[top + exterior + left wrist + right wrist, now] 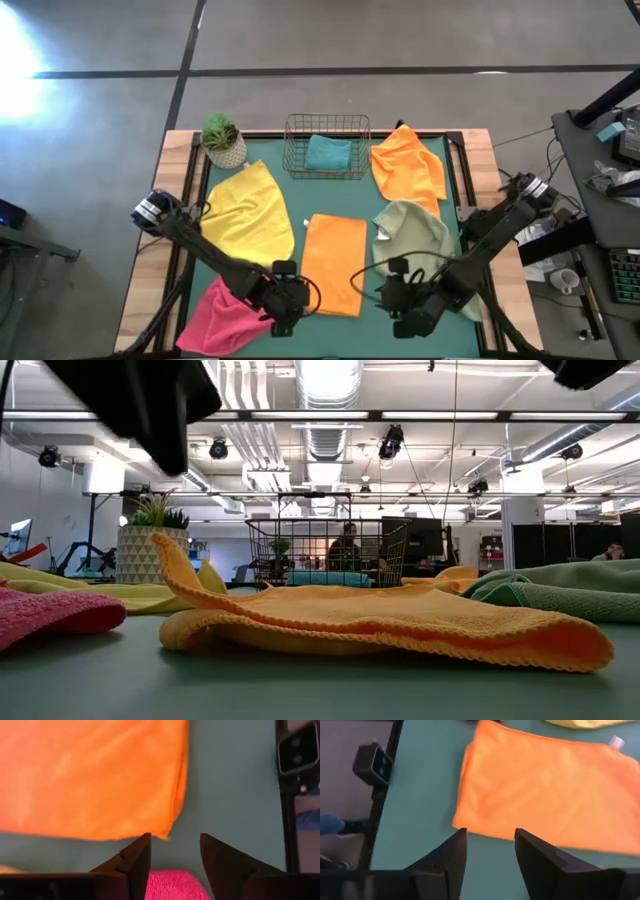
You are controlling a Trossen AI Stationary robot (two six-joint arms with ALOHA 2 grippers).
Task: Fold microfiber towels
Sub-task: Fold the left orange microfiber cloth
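High view: flat rectangular orange towel

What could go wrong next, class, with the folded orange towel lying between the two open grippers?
1. The folded orange towel has a raised, loose edge in the low view, so it might spring open.
2. The left gripper and right gripper hang close beside it; a low move could drag it.

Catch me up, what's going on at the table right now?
Both grippers hover open and empty at the near edge of the folded orange towel, left gripper at one corner, right gripper at the other. The yellow, pink, sage green and second orange towels lie unfolded.
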